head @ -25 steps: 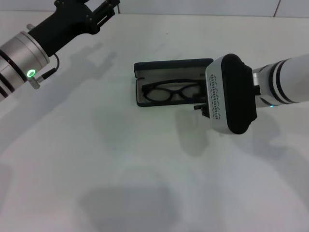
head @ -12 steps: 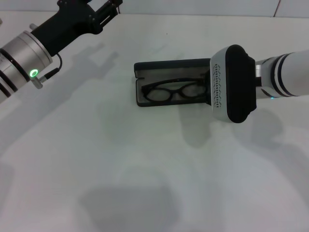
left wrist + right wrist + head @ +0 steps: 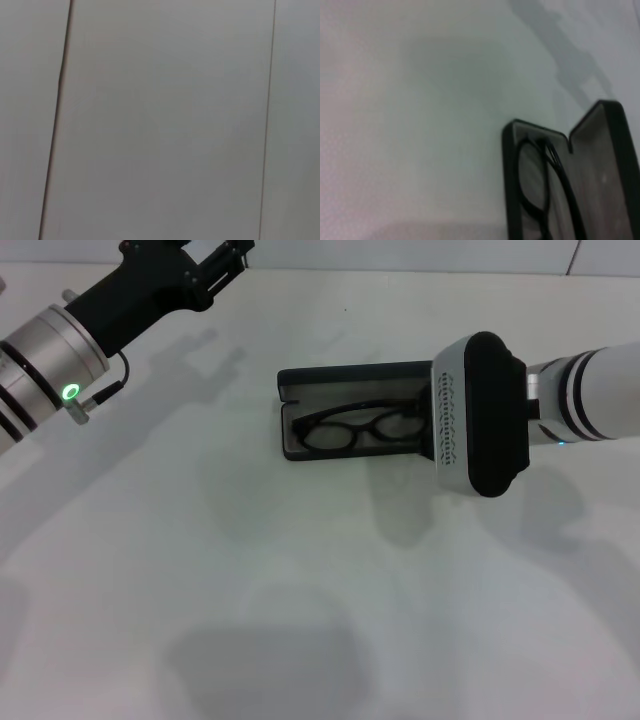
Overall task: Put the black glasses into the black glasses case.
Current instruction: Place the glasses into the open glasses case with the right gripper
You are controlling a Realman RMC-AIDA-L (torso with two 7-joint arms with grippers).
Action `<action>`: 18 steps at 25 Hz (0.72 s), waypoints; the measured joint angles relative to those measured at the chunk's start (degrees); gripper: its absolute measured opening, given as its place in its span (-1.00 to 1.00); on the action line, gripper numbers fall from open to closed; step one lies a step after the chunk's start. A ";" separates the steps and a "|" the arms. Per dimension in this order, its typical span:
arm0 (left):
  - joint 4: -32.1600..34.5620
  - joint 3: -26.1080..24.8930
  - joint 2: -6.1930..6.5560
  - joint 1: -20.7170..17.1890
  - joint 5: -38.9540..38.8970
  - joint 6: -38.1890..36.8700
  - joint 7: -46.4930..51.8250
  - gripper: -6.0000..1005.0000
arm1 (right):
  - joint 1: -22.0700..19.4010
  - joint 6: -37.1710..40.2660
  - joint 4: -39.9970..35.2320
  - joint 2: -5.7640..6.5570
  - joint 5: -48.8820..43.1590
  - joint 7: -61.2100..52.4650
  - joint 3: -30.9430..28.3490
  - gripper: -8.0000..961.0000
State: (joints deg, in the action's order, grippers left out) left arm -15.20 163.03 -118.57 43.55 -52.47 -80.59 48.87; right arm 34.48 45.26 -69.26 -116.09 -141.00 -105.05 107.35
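Lying folded inside the black glasses case (image 3: 350, 410), the black glasses (image 3: 360, 429) rest on the grey lining of the lower tray, lenses side by side along the length of the case. Case open on the white tabletop (image 3: 300, 580), near the middle and a little toward the far side, with its lid raised along the far edge. Right end of the case hidden under the right arm's wrist housing (image 3: 478, 415), a bulky white and black block reaching in from the right and hanging over that end. Right pincer itself out of sight beneath the housing, so cannot tell whether clenched or released. From the right wrist view, seen close: the case's (image 3: 560, 185) left end, the grey lining, and the dark rim and temple arms of the glasses (image 3: 540, 185) inside, with bare tabletop (image 3: 410, 125) beyond. Left arm raised at the far left, well apart from the case, its dark left pincer (image 3: 228, 254) at the far edge; fingers too indistinct to tell their state. Left wrist view showing only a plain grey panelled surface (image 3: 160, 120).
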 joint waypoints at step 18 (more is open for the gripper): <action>0.21 0.00 -0.42 1.05 0.00 0.49 -0.36 0.11 | 7.20 -10.17 8.18 -0.10 5.48 -0.10 11.21 -0.54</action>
State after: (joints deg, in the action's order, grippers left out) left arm -14.99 163.03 -119.00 44.60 -52.47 -80.10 48.51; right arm 41.67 35.09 -61.08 -116.19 -135.52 -105.14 118.56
